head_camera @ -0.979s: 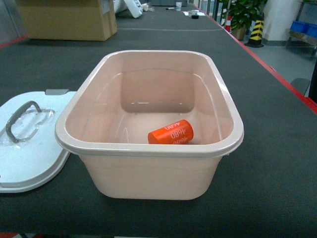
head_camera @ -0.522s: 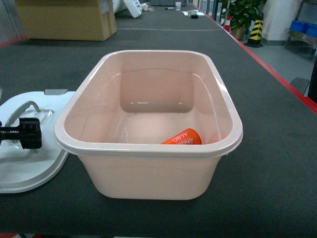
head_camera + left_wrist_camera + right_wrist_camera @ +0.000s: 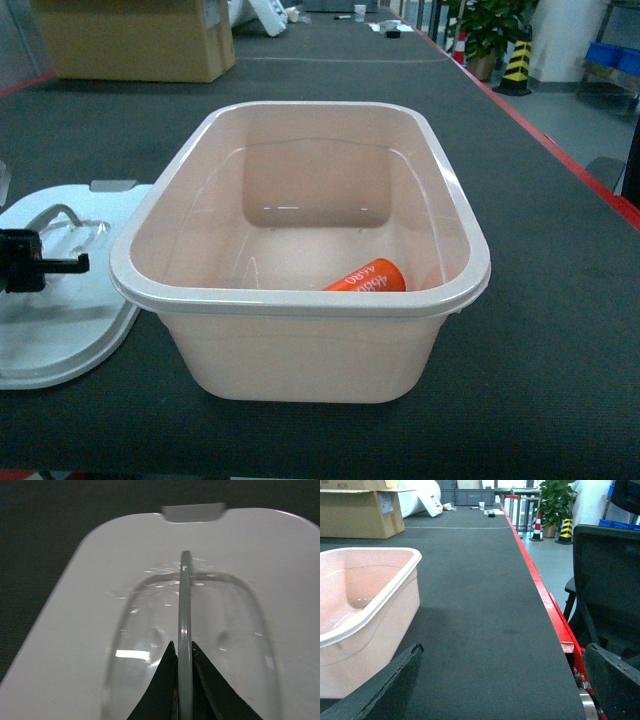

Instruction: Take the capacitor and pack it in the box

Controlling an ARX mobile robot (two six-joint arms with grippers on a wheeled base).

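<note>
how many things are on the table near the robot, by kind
capacitor: 1, orange, lying inside the box
box: 1, pink
lid: 1, white, beside the box, the left hand closed on its handle
Total: 3

The box [image 3: 300, 255] is sitting in the middle of the table [image 3: 540, 330], and the capacitor [image 3: 367, 277] is lying on its side inside it, toward the near right corner. The lid [image 3: 60, 320] is lying flat just left of the box, with the left gripper [image 3: 183, 652] straddling its handle [image 3: 184, 610]. A cardboard carton [image 3: 135, 38] is standing far behind, to the left.
</note>
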